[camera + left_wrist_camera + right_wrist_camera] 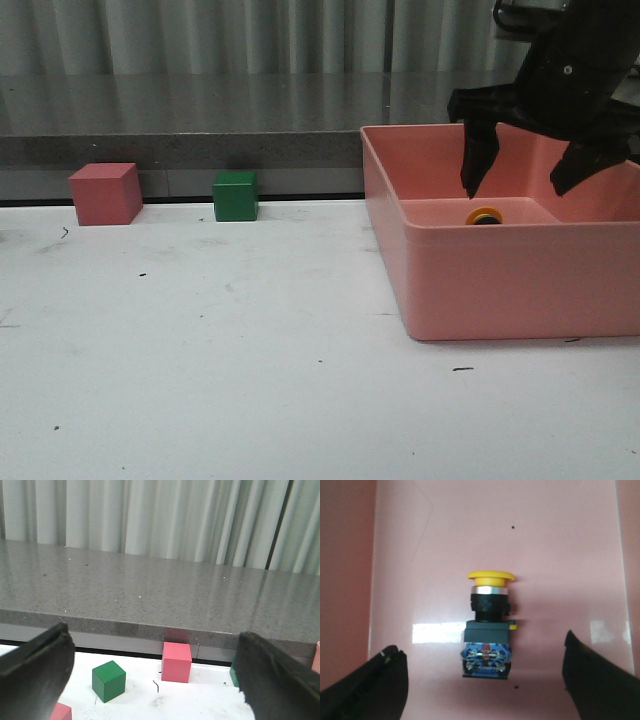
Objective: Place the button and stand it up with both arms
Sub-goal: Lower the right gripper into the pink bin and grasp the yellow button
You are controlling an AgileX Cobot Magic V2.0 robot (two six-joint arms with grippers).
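Now my right pincer (520, 190) hangs wide open, empty, over the yellow-capped black push-button (487, 625) lying sideways in the pink plastic bin (480, 290) (descend centred, grip its body).

The button (485, 216) lies in the bin (500, 290) at right; two cubes (104, 194) (235, 196) sit far left.

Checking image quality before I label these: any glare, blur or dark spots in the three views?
Right wrist view: a bright glare patch on the bin floor beside the sharp button. Left wrist view: the fingers are dark and soft, the cubes clear. Front view: evenly lit, the right gripper nearly a black silhouette.
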